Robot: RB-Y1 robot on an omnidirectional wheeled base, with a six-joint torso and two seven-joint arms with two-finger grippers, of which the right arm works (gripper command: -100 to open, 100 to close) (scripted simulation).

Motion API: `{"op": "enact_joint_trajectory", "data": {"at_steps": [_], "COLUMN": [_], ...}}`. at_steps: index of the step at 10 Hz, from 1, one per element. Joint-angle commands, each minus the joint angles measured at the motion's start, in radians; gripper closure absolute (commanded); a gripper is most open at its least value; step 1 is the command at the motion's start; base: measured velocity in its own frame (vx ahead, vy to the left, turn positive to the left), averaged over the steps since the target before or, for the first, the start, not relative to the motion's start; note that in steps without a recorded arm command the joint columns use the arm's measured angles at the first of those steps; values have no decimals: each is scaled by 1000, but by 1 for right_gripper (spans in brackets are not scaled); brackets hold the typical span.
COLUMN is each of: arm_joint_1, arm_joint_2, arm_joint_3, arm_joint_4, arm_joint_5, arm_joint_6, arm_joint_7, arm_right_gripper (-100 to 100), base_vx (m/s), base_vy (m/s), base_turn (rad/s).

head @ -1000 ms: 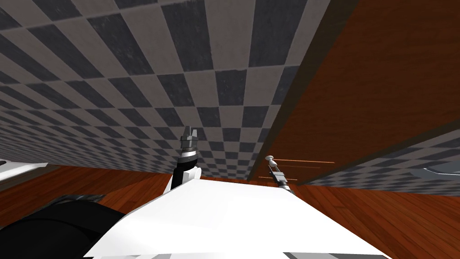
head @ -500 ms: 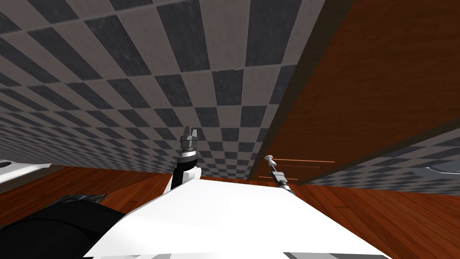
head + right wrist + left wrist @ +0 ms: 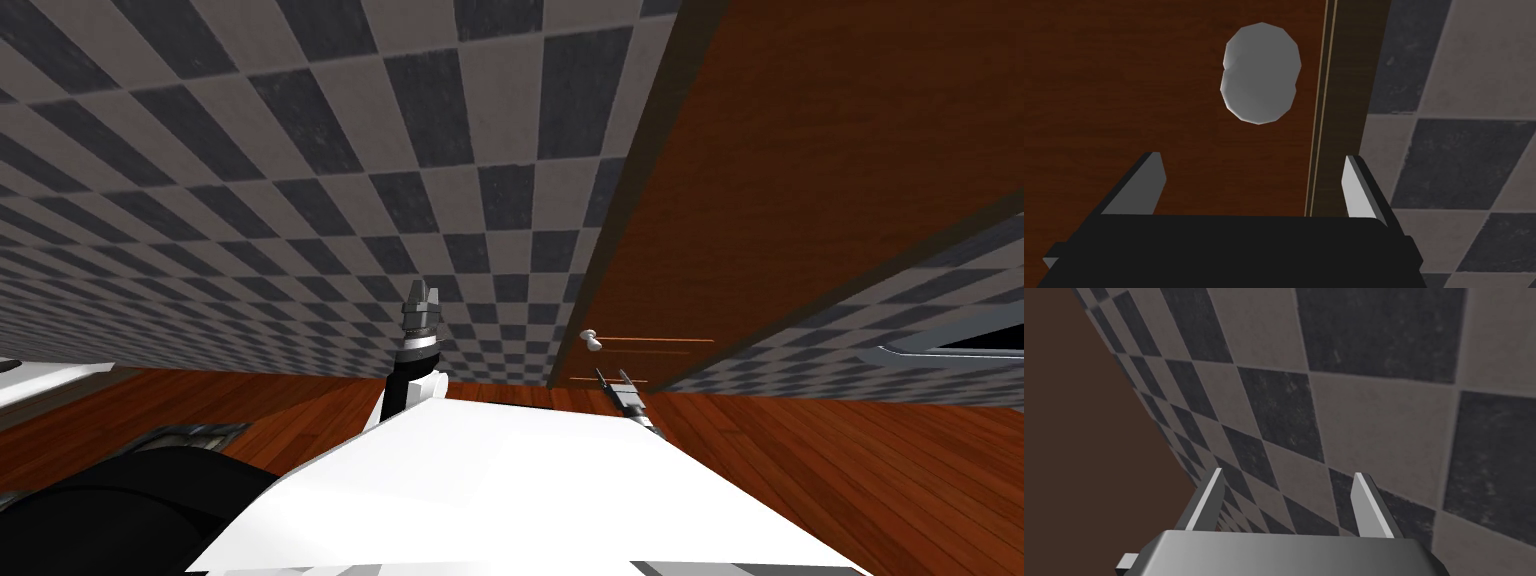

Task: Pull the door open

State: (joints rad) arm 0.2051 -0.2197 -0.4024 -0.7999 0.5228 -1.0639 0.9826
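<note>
A reddish-brown wooden door (image 3: pixel 800 180) stands to my right in the head view, inside a dark frame (image 3: pixel 612 230). Its pale round knob (image 3: pixel 592 341) sits near the door's edge. My right gripper (image 3: pixel 604 377) hangs just short of the knob, apart from it. In the right wrist view the knob (image 3: pixel 1260 72) lies beyond the fingertips of the right gripper (image 3: pixel 1252 160), which is open and holds nothing. The door's edge (image 3: pixel 1323 100) runs beside the knob. My left gripper (image 3: pixel 421 293) is raised before the chequered wall, and the left gripper (image 3: pixel 1289 477) is open and empty.
A grey-and-dark chequered wall (image 3: pixel 300 180) spans ahead and continues right of the door. Brown plank floor (image 3: pixel 850 470) lies below. A white object (image 3: pixel 40 378) sits at the far left, and a grey-rimmed dark shape (image 3: pixel 960 345) at the far right.
My right gripper has come off the knob and drawn back, and now stands apart from it. The head view has shifted slightly. The left arm has held still.
</note>
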Motion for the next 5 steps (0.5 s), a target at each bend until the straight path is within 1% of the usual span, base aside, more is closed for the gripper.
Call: {"op": "enact_joint_trajectory", "data": {"at_steps": [1, 2, 3, 5], "arm_joint_1": [10, 6, -1, -11], "arm_joint_2": [-6, -4, -3, -2], "arm_joint_3": [0, 0, -13, -27], "arm_joint_4": [-7, -3, 9, 21], "arm_joint_5": [1, 1, -4, -9], "arm_joint_6": [-10, -6, -8, -7], "arm_joint_7": [-6, -3, 2, 9], "arm_right_gripper": [-100, -100, -100, -100], "base_vx": [-187, -82, 96, 192], "base_vy": [-8, 3, 3, -1], "base_turn": [-29, -10, 116, 100]}}
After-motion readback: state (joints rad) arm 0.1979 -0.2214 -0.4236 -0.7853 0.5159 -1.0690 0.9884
